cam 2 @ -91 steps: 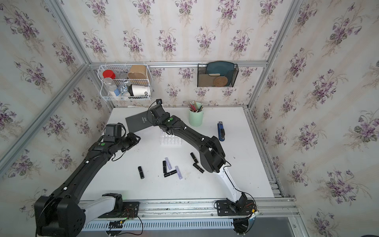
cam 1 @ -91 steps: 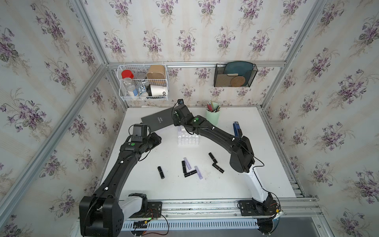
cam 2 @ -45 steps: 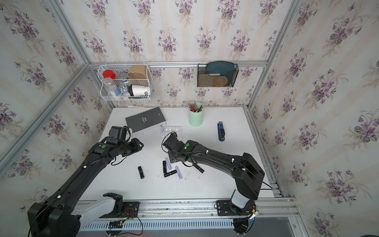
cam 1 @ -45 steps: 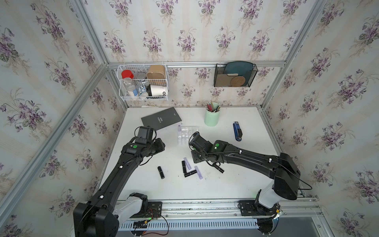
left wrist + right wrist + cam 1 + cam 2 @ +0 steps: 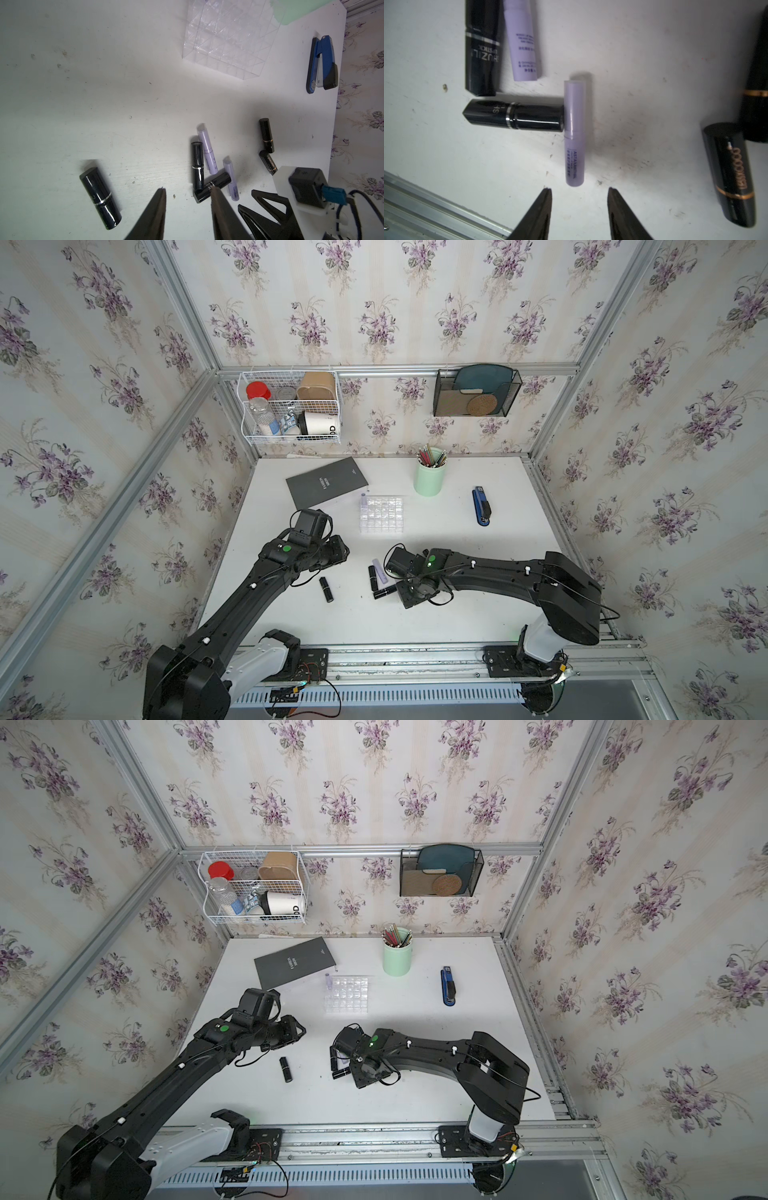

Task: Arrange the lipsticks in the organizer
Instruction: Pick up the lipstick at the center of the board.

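The clear acrylic organizer, a grid of square cells, sits mid-table toward the far side. 1 lilac lipstick stands upright in its far-left corner cell. 7 lipsticks lie flat nearer:

- 1 lone black tube at left
- 2 black tubes and 2 lilac tubes, bunched and touching
- 1 black pair at right

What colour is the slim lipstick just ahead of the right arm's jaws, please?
The slim lipstick is pale lilac, clearest in the right wrist view.
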{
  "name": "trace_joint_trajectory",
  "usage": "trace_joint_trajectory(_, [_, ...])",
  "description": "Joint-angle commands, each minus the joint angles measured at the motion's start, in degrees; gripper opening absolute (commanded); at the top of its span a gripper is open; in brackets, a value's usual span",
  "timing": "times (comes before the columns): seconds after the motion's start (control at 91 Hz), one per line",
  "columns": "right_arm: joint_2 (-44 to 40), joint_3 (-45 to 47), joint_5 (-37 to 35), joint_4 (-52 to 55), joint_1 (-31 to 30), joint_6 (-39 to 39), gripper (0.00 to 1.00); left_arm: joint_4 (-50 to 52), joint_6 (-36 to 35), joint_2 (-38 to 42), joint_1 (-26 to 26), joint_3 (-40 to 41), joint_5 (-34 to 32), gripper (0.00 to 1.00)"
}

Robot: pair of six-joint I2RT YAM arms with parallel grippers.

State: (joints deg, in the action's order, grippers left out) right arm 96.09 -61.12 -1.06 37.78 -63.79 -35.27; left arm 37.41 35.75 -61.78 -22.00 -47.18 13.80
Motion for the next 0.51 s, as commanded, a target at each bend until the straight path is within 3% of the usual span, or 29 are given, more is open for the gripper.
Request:
trace_joint_trajectory(0.0, [0.9, -0.4, 0.8, -2.1, 0.0, 1.5, 0.47, -1.8, 0.7, -0.2, -0.1, 0.1, 1.0, 0.40])
trace_joint_trajectory(0.495, [6.6, 0.0, -3.1, -3.2, 0.9, 2.9, 0.33, -2.5, -0.2, 0.3, -0.4, -0.2, 1.3, 0.39])
